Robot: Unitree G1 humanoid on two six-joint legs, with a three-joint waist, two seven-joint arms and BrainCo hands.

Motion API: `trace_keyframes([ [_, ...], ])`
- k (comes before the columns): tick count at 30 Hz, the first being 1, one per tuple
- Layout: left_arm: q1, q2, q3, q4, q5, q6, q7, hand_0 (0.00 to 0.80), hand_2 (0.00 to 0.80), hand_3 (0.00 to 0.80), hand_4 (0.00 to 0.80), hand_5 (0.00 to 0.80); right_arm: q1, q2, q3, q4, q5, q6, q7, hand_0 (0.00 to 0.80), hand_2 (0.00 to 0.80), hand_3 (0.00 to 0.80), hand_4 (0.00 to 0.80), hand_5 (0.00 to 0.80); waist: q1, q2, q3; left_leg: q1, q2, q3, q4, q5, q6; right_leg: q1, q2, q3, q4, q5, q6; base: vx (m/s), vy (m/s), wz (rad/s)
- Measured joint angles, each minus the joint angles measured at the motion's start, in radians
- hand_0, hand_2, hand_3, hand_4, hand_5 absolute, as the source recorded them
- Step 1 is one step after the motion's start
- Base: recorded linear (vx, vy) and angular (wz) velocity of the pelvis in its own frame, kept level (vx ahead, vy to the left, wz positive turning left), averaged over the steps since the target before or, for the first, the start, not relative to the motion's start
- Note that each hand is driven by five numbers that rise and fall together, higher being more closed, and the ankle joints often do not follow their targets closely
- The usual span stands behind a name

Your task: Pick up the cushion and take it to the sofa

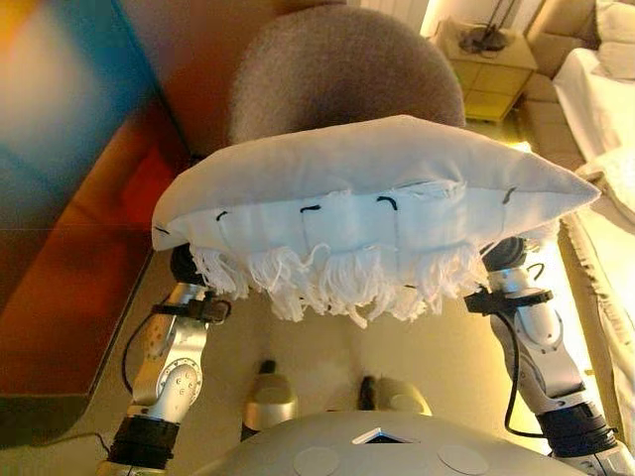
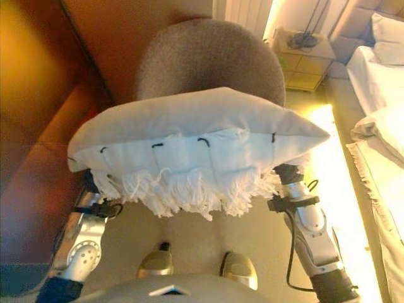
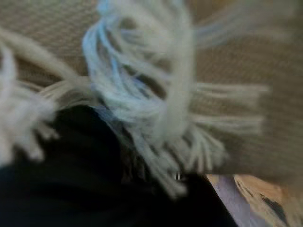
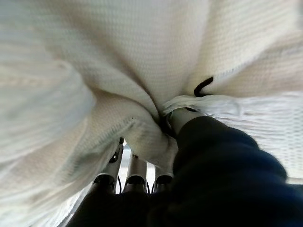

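Observation:
The white cushion [image 1: 367, 188] with a fringe of white tassels along its near edge is held up in front of me, level, between both hands. It also shows in the right eye view [image 2: 189, 126]. My left hand [image 1: 185, 264] is under the cushion's left end, mostly hidden by the tassels [image 3: 142, 94]. My right hand [image 1: 506, 253] is under the right end. In the right wrist view the thumb [image 4: 182, 118] presses into a fold of the cushion [image 4: 94, 71] and the fingers [image 4: 109, 179] reach in under it.
A round grey upholstered chair [image 1: 342, 69] stands just beyond the cushion. A brown-orange glossy surface [image 1: 79, 248] runs along the left. A small bedside cabinet [image 1: 491, 64] and a bed with white bedding [image 1: 605, 109] are at the right.

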Motion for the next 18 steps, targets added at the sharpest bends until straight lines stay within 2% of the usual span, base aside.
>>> trace_keyframes([
  [1,0.0,-0.001,-0.003,0.0,0.0,0.0,0.0,0.8,0.8,0.8,0.8,0.8,-0.01,0.001,-0.004,0.002,0.0,0.0,-0.001,0.8,0.8,0.8,0.8,0.8,0.013,-0.005,0.012,-0.018,-0.043,-0.025,-0.011,-0.006,0.015,0.001,-0.009,0.038,-0.011,0.002,0.002,0.634,0.07,0.23],
  [2,-0.003,0.0,-0.006,0.0,0.0,0.0,0.0,0.8,0.8,0.8,0.8,0.8,-0.019,0.003,-0.006,0.005,0.0,0.001,-0.001,0.8,0.8,0.8,0.8,0.8,0.019,-0.004,0.021,-0.053,-0.078,-0.026,-0.028,0.001,0.025,0.005,-0.012,0.073,-0.03,0.005,0.004,0.533,0.064,0.28],
  [3,-0.005,-0.001,-0.007,0.0,0.0,0.0,0.0,0.8,0.8,0.8,0.8,0.8,-0.025,0.003,-0.008,0.009,0.0,0.001,-0.001,0.8,0.8,0.8,0.8,0.8,0.024,-0.004,0.033,-0.072,-0.095,-0.027,-0.063,0.015,0.044,0.019,-0.019,0.084,-0.05,0.006,0.008,0.589,0.08,0.28],
  [4,-0.005,-0.001,-0.006,0.0,-0.001,0.0,0.0,0.8,0.8,0.8,0.8,0.8,-0.031,0.0,-0.008,0.013,0.0,0.005,-0.002,0.8,0.8,0.8,0.8,0.8,0.03,0.005,0.044,-0.061,-0.091,-0.031,-0.123,0.037,0.072,0.039,-0.02,0.089,-0.069,0.008,0.023,0.536,0.083,0.0],
  [5,-0.005,-0.006,-0.003,0.0,-0.001,-0.001,0.001,0.8,0.8,0.8,0.8,0.8,-0.04,-0.005,-0.007,0.013,0.0,0.007,-0.002,0.8,0.8,0.8,0.8,0.8,0.048,0.024,0.059,-0.027,-0.072,-0.02,-0.162,0.093,0.055,0.058,-0.017,0.091,-0.073,0.0,0.037,0.603,0.133,-0.32],
  [6,-0.004,-0.006,0.012,0.0,-0.003,-0.003,0.002,0.8,0.8,0.8,0.8,0.8,-0.051,-0.003,0.006,0.012,-0.001,0.008,-0.002,0.8,0.8,0.8,0.8,0.8,0.068,0.018,0.079,-0.016,-0.064,0.03,-0.131,0.13,0.054,0.079,-0.021,0.084,-0.067,-0.012,0.051,0.603,0.184,-0.59],
  [7,-0.006,0.013,0.027,0.0,-0.009,-0.006,0.002,0.8,0.8,0.8,0.8,0.8,-0.062,0.003,0.02,0.011,-0.004,0.014,-0.001,0.8,0.8,0.8,0.8,0.8,0.091,0.001,0.096,-0.006,-0.064,0.072,-0.101,0.108,0.068,0.085,-0.034,0.069,-0.038,-0.024,0.049,0.722,0.244,-0.7],
  [8,-0.011,0.036,0.043,0.0,-0.014,-0.007,0.003,0.8,0.8,0.8,0.8,0.8,-0.071,0.004,0.033,0.01,-0.01,0.015,-0.001,0.8,0.8,0.8,0.8,0.8,0.105,-0.012,0.108,0.007,-0.056,0.106,-0.082,0.083,0.076,0.079,-0.039,0.027,0.031,-0.046,0.049,0.647,0.215,-0.56],
  [9,-0.022,0.067,0.043,0.0,-0.024,-0.007,0.004,0.8,0.8,0.8,0.8,0.8,-0.071,0.014,0.033,0.008,-0.013,0.015,0.0,0.8,0.8,0.8,0.8,0.8,0.105,-0.022,0.114,0.021,-0.047,0.136,-0.056,0.059,0.083,0.081,-0.04,-0.028,0.124,-0.064,0.047,0.663,0.197,-0.38],
  [11,-0.027,0.088,0.043,-0.004,-0.033,-0.008,0.006,0.8,0.8,0.8,0.8,0.8,-0.07,0.033,0.026,-0.007,-0.012,0.016,0.001,0.8,0.8,0.8,0.8,0.8,0.105,-0.041,0.104,0.049,-0.054,0.175,-0.027,0.025,0.093,0.089,-0.055,-0.067,0.174,-0.076,0.05,0.544,0.144,-0.35],
  [13,-0.036,0.079,0.041,-0.009,-0.032,-0.01,0.006,0.8,0.8,0.8,0.8,0.8,-0.065,0.036,0.008,-0.037,-0.003,0.016,0.003,0.8,0.8,0.8,0.8,0.8,0.082,-0.046,0.087,0.05,-0.075,0.171,-0.023,0.009,0.097,0.091,-0.065,-0.062,0.159,-0.078,0.055,0.565,0.112,-0.31],
  [15,-0.05,0.065,0.031,-0.009,-0.032,-0.019,0.005,0.8,0.8,0.8,0.8,0.8,-0.064,0.04,0.0,-0.051,0.0,0.013,0.001,0.8,0.8,0.8,0.8,0.8,0.073,-0.057,0.071,0.05,-0.097,0.171,-0.033,-0.002,0.109,0.062,-0.077,-0.049,0.197,-0.079,0.087,0.531,0.057,-0.33],
  [18,-0.051,0.071,0.021,-0.009,-0.031,-0.019,0.012,0.8,0.8,0.8,0.8,0.8,-0.045,0.043,0.007,-0.051,-0.002,0.012,-0.016,0.8,0.8,0.8,0.8,0.8,0.039,-0.079,0.022,0.055,-0.108,0.157,-0.071,0.003,0.112,0.027,-0.078,-0.013,0.236,-0.058,0.119,0.438,0.014,-0.05],
])
